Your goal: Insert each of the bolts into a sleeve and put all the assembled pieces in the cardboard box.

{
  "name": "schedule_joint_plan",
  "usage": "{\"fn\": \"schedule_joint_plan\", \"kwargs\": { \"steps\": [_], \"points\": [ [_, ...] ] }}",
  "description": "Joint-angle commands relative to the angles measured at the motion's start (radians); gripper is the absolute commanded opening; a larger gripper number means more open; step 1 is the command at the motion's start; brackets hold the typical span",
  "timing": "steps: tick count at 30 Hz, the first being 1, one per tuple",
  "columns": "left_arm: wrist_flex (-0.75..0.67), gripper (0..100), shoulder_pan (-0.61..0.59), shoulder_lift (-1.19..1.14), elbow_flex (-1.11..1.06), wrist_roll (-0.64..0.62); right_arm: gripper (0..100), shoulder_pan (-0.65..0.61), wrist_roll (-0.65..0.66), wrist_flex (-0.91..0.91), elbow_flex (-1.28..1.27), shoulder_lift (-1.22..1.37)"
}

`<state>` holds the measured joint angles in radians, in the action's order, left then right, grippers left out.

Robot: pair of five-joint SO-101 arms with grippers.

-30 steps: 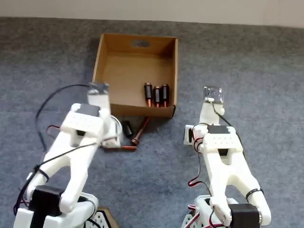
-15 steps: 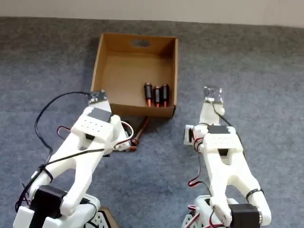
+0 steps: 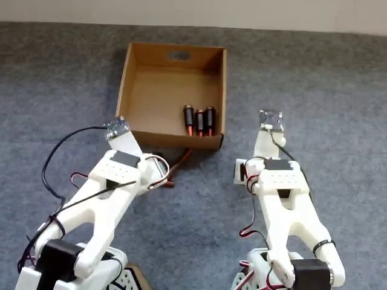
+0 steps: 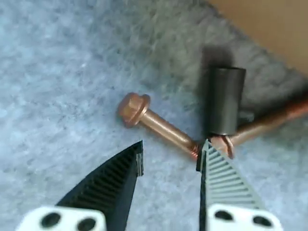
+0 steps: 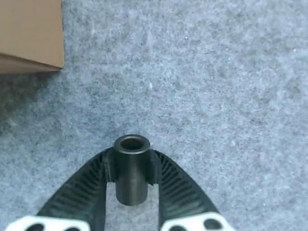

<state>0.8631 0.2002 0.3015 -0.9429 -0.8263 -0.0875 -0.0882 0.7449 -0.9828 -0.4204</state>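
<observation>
Since a second ago the left gripper has moved slightly to the right, and it covers most of the loose parts. From above we see the cardboard box point(image 3: 130, 72) holding three assembled pieces point(image 3: 199, 121) in its near right corner. A slanted bolt point(image 3: 183, 159) lies by its near wall.

On the left wrist, our left gripper point(image 4: 171, 154) stands spread apart, one tip beside a second bolt point(image 4: 154, 121), with a black sleeve point(image 4: 225, 101) just beyond.

On the right wrist, the right gripper point(image 5: 130, 161) is clamped on another sleeve point(image 5: 131, 180) above the carpet point(image 5: 216, 72).
</observation>
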Motion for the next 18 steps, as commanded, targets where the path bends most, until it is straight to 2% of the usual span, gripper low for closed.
{"fn": "schedule_joint_plan", "kwargs": {
  "steps": [1, 9, 18],
  "points": [
    [-0.051, 21, 0.012, 0.008, -0.002, -0.023, 0.5, 0.008, -0.003, -0.012, 0.004, -0.038],
    [-0.057, 21, 0.005, 0.008, -0.03, -0.023, 0.5, 0.008, -0.003, -0.012, 0.005, -0.038],
    [-0.074, 21, -0.097, 0.008, -0.039, -0.021, 0.5, 0.008, -0.003, -0.012, 0.005, -0.038]
  ]
}}
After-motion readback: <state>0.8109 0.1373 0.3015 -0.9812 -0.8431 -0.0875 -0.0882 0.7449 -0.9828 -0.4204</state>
